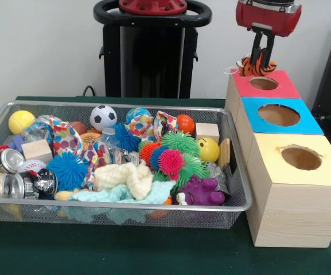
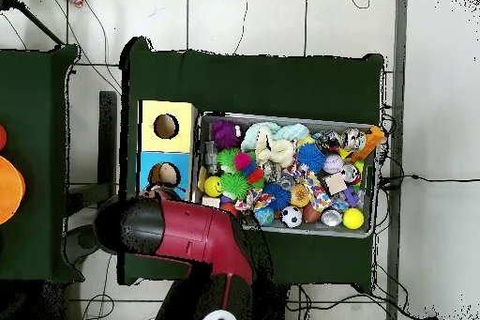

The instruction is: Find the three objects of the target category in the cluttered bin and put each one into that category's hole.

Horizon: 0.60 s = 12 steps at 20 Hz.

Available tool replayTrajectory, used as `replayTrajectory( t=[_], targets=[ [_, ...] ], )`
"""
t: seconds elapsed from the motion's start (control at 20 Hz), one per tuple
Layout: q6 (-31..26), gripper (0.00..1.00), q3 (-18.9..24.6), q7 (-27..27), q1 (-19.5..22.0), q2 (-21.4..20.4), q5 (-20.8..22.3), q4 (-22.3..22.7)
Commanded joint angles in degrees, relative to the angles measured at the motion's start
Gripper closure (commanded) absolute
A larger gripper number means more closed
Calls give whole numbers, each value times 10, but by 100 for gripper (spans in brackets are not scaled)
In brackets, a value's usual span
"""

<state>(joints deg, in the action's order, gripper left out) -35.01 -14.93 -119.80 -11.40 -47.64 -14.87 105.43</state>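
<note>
one gripper (image 1: pixel 259 62) clamped on striped orange toy (image 1: pixel 256 68), just above red box hole (image 1: pixel 263 83)

Start from the soccer ball (image 1: pixel 103 117), black and white, sitting high in the heap. Well off to its left lies a yellow ball (image 1: pixel 20 121). Over on its right there's an orange ball (image 1: pixel 185 123), and just past that a pale wooden block (image 1: pixel 207 132). Right of the soccer ball and nearer me, a yellow smiley ball (image 1: pixel 208 149) shows. To the left of it, a pink spiky ball (image 1: pixel 170 161); left of that, a blue spiky ball (image 1: pixel 67 170). Far left and nearer, a second wooden block (image 1: pixel 37 150) and a shiny can (image 1: pixel 10 161). Green cloth (image 1: pixel 125 252) spreads beneath it all.
</note>
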Motion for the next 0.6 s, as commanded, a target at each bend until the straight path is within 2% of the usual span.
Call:
replayTrajectory(
  t=[0.05,0.6],
  targets=[
    [28,100,22,-127,-8,13,-20,43],
    [39,100,15,-154,-41,-1,-40,68]
  ],
)
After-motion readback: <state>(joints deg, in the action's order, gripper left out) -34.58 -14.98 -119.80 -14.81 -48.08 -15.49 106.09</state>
